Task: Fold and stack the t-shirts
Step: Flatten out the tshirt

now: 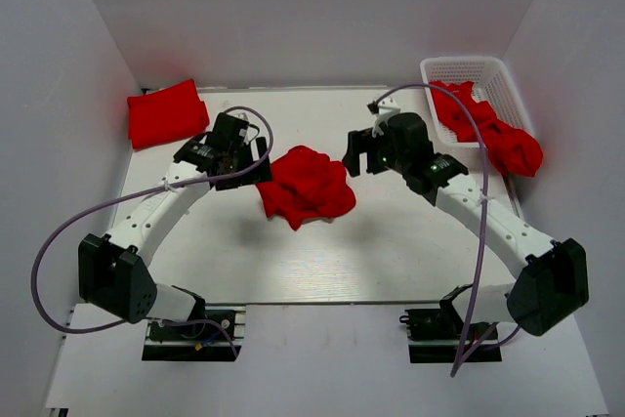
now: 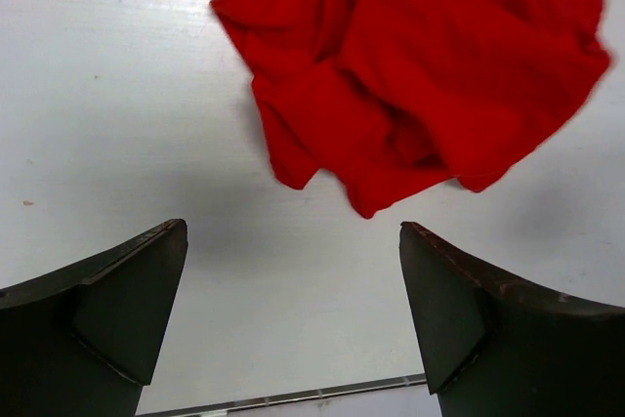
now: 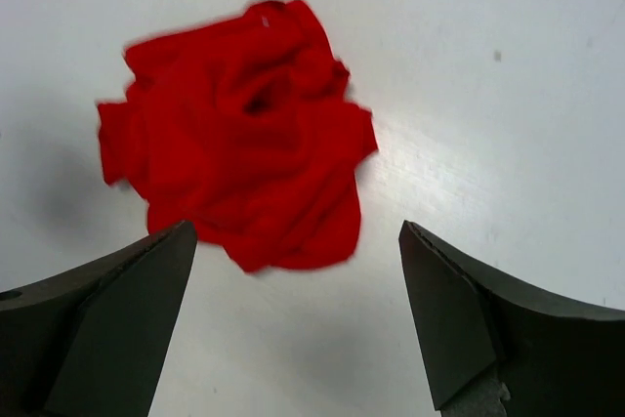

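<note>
Item, one crumpled red t-shirt (image 1: 306,186): laid loose in a bunched heap at the middle of the white worktop (image 1: 293,261), between the two arms, gripped by neither. Item, one folded red t-shirt (image 1: 166,112): set flat at the far left corner of the worktop, well apart from the heap. Item, further red t-shirts (image 1: 493,134), number not to be told: bundled in the white lattice basket (image 1: 467,69) at the far right corner, part of the cloth hung over its right rim. Left pincer (image 1: 256,165): held just beside the left edge of the crumpled heap, jaws spread wide, nothing gripped; in the left wrist view the heap is seen ahead of the jaws and clear of them. Right pincer (image 1: 355,151): held near the right side of the heap, jaws likewise spread wide, nothing held; in the right wrist view the heap is seen ahead of the jaws, on bare worktop
</note>
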### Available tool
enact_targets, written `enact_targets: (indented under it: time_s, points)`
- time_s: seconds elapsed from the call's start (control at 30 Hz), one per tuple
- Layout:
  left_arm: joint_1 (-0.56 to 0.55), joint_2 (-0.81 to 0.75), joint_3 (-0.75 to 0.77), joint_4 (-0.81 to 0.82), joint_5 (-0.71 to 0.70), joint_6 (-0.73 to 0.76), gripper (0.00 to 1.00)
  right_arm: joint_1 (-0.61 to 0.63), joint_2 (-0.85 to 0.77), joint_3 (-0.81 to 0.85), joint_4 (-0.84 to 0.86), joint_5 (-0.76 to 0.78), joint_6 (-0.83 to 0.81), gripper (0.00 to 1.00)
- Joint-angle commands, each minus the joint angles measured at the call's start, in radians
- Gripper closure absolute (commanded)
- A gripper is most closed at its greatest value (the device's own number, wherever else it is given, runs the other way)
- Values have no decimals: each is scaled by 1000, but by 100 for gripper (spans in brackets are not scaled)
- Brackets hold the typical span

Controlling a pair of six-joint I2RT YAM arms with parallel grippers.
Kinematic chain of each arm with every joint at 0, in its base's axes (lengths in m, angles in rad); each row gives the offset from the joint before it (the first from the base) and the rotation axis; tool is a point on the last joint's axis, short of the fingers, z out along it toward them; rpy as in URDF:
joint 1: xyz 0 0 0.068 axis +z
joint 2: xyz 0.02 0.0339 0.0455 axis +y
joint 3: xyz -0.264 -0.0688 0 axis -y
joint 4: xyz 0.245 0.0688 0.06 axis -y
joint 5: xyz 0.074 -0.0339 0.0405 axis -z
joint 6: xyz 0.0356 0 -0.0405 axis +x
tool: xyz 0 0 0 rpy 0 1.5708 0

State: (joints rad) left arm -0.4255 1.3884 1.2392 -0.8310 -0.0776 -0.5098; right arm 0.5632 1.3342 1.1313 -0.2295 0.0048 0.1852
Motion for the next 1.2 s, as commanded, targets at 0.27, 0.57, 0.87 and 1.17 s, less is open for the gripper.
enact_targets:
  time_s: [0.27,0.57,0.87,1.17]
  points:
    - [21,29,-225,243,119,44,4,9,-23,-209,48,-126,28,10]
    - [21,124,-256,366,128,45,15,30,146,-200,130,-264,46,11]
    - [21,213,-284,477,148,36,30,53,296,-140,154,-322,71,11]
    - [21,255,-251,510,203,45,94,67,391,-62,160,-246,123,26]
